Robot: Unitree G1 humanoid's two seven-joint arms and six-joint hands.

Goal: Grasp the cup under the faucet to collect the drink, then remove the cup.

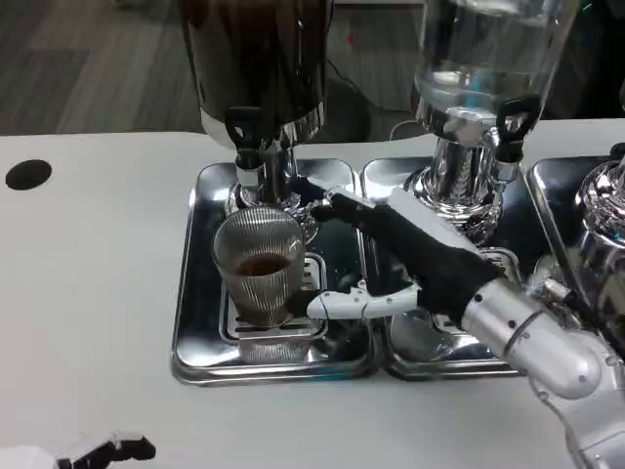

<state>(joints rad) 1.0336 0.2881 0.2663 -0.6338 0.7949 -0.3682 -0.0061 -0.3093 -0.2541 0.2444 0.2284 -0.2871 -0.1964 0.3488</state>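
Right hand reached for the ribbed clear glass cup under the dark dispenser's faucet.
The cup, holding brown drink, stood on a shiny steel drip tray; left hand hovered low over the white bench, its grasp unclear.

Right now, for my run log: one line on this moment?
right hand: reaching for cup | cup: under faucet, some drink in it | left hand: idle, low
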